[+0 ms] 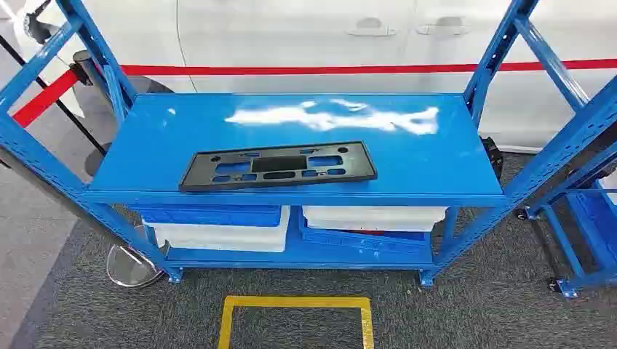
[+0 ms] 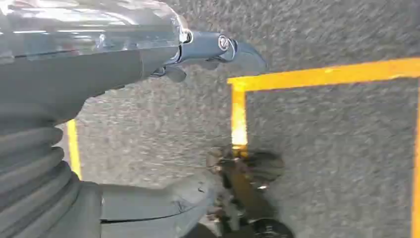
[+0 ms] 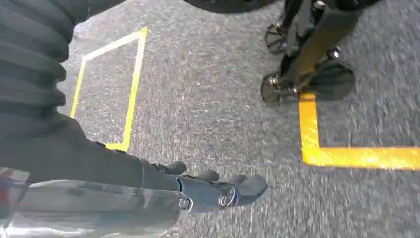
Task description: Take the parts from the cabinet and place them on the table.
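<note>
The robot's left hand (image 2: 218, 49) hangs over grey carpet, its dark fingers (image 2: 245, 52) stretched out and holding nothing, though motion blur in the left wrist view makes the exact spread hard to judge. The right hand (image 3: 218, 191) likewise hangs low above the carpet (image 3: 208, 99), fingers (image 3: 250, 186) extended side by side with nothing between them. Yellow tape lines (image 3: 346, 156) mark boxes on the floor beneath both hands, and a yellow-taped rectangle (image 1: 295, 320) lies on the carpet just in front of the blue desk (image 1: 436, 171), a steel rack on casters. On the desk's top surface, toward its near left, lies the part: a flat black plastic panel (image 1: 276, 166) with several rectangular cutouts, long side running left to right. On the lower shelf under it sit blue and white plastic bins (image 1: 218, 227), with a second stack (image 1: 371, 222) to the right. Behind the rack stands a white car (image 1: 305, 36) with a red barrier belt stretched in front of its doors.
</note>
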{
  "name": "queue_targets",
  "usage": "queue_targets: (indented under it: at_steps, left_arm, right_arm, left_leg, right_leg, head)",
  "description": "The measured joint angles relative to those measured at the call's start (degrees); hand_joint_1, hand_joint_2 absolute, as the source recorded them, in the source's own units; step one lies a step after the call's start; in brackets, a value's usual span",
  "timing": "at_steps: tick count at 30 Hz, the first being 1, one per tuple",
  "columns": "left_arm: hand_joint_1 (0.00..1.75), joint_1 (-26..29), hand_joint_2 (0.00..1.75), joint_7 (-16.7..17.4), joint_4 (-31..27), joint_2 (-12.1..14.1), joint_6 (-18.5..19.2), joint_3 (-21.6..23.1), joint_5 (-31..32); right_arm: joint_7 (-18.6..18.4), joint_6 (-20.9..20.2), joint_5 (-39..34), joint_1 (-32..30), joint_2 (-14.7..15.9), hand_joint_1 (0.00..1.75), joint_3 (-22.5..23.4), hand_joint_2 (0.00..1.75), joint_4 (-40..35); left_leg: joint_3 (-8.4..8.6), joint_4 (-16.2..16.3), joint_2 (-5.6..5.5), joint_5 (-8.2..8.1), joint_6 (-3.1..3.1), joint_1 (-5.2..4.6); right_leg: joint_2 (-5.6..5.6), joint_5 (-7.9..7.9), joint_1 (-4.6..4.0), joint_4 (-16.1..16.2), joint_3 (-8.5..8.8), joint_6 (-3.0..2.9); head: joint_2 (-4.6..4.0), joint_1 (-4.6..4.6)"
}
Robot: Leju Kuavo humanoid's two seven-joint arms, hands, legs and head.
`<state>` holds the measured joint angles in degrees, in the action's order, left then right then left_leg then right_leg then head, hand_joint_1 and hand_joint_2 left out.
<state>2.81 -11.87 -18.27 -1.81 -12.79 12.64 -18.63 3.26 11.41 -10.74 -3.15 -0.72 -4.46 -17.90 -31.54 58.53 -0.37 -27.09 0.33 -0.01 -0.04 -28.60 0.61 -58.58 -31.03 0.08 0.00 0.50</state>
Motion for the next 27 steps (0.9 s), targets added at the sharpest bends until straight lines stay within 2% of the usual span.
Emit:
queue_targets:
  at_steps: [3,4,6,9,14,16,21,27]
  left_arm:
    - [0.00,-1.12,0.00,-2.80,1.09,-0.17,-2.32,2.42,-3.65]
    - [0.00,-1.48,0.00,-3.86,1.50,-0.24,-3.08,3.18,-4.88]
    - [0.00,-2.11,0.00,-5.49,2.12,-0.35,-4.26,4.26,-6.80]
    - [0.00,-2.74,0.00,-7.58,2.88,-0.44,-5.74,5.59,-9.17]
    - [0.00,-3.79,0.00,-10.05,4.02,-0.55,-7.41,7.52,-12.06]
    - [0.00,-3.98,0.00,-11.01,4.43,-0.59,-7.91,8.10,-13.06]
    - [0.00,-4.21,0.00,-12.50,4.94,-0.61,-8.00,9.13,-13.81]
    - [0.00,-4.24,0.00,-13.81,5.27,-0.61,-7.93,10.29,-14.73]
  right_arm:
    - [1.03,1.81,-2.34,0.93,0.02,0.00,-0.55,0.00,1.07]
    - [1.83,2.22,-3.27,1.20,0.04,0.00,-0.65,1.75,1.37]
    - [3.72,2.69,-4.79,1.79,0.18,0.00,-0.68,1.75,1.83]
    - [8.53,3.19,-6.07,2.62,0.59,0.00,-0.42,1.75,1.55]
    - [15.92,3.82,-4.89,4.54,1.11,0.00,2.71,1.75,-0.75]
    - [18.70,3.93,-3.41,4.56,1.11,0.00,4.39,1.75,-3.95]
    - [21.66,3.41,-0.21,4.32,1.03,0.00,6.34,1.75,-12.14]
    - [23.84,2.40,3.60,3.65,0.87,0.00,6.47,1.75,-24.36]
  left_leg:
    - [0.00,0.00,0.00,0.00,0.00,0.00]
    - [0.00,0.00,0.00,0.00,0.00,0.00]
    - [-0.01,0.00,0.00,0.00,0.00,0.00]
    - [-0.08,0.00,0.00,0.00,0.00,0.00]
    - [0.01,0.03,-0.01,0.02,0.02,-0.01]
    - [0.01,0.03,-0.02,0.04,0.04,-0.01]
    - [0.00,0.03,0.00,0.04,0.04,-0.01]
    - [0.00,0.03,0.00,0.04,0.04,-0.01]
  right_leg:
    - [0.00,0.00,0.00,0.00,0.00,0.00]
    - [0.00,0.00,0.00,0.00,0.01,0.00]
    - [-0.01,0.00,0.00,0.00,0.02,0.00]
    - [-0.01,0.00,0.00,-0.01,0.04,0.00]
    - [-0.02,0.03,0.02,0.00,0.04,0.04]
    - [-0.03,0.04,0.02,-0.01,0.05,0.05]
    - [0.00,0.04,0.02,-0.01,0.02,0.05]
    - [0.00,0.05,0.02,-0.01,0.02,0.06]
  head:
    - [0.00,0.00]
    - [0.00,0.02]
    - [0.00,0.02]
    - [0.00,0.00]
    - [0.00,0.02]
    - [0.00,0.02]
    - [0.00,0.00]
    - [0.00,0.02]
